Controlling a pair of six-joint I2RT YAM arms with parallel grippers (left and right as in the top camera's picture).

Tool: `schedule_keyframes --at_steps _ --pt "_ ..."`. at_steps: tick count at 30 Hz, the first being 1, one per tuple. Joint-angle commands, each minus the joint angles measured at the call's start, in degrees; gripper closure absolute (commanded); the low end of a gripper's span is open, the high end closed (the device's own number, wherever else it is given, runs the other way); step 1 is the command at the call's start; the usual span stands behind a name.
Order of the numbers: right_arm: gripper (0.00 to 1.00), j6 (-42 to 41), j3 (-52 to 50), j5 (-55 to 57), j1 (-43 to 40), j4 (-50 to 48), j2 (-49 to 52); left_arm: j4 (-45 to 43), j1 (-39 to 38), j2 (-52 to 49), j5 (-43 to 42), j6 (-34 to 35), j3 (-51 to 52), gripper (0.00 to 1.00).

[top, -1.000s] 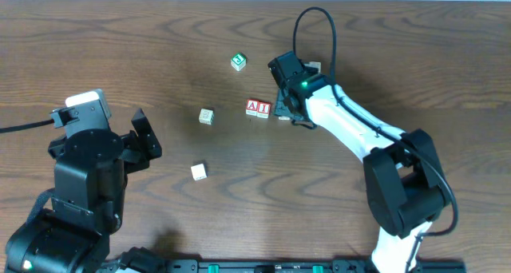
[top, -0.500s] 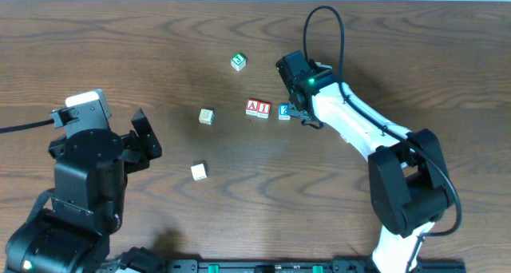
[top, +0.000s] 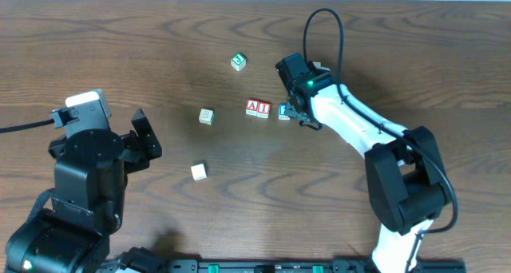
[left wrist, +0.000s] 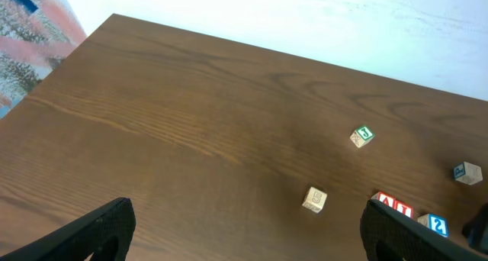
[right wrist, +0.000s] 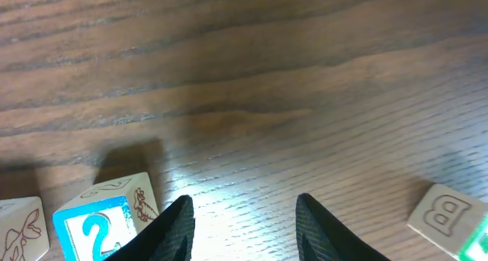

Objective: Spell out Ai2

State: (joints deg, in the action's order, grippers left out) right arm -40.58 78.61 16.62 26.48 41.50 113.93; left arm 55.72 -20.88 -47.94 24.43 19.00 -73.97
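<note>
Tabletop [top: 160,49], centre: red A cube [top: 253,107] and I cube [top: 263,108] touching; blue 2 cube [top: 283,111] just right of them. Beside it, right tool [right wrist: 244,230], slightly apart, empty. Near left, left tool [left wrist: 248,234], spread wide, empty.

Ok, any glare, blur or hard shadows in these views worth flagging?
Right wrist: a bright glare patch on the table beside the 2 cube, which casts a soft shadow on the wood. Left wrist: the wall is washed out white. Overhead: sharp, no glare.
</note>
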Motion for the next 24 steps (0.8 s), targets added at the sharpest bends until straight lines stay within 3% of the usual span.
schedule_keyframes --at_steps 1,12,17,24 --pt "0.57 -0.94 -0.52 -0.61 -0.15 -0.17 1.29 0.17 0.02 -0.04 1.03 -0.81 -0.44 0.04" --pt "0.57 -0.94 -0.61 -3.34 0.55 -2.36 3.28 0.17 0.02 -0.04 1.03 -0.81 -0.44 0.05" --pt "0.5 -0.92 -0.63 -3.41 0.98 -3.41 3.45 0.17 0.02 -0.04 1.03 -0.81 -0.44 0.05" --pt "0.49 -0.72 -0.63 -3.8 1.14 -4.55 3.45 0.17 0.02 -0.04 1.03 -0.81 -0.42 0.05"
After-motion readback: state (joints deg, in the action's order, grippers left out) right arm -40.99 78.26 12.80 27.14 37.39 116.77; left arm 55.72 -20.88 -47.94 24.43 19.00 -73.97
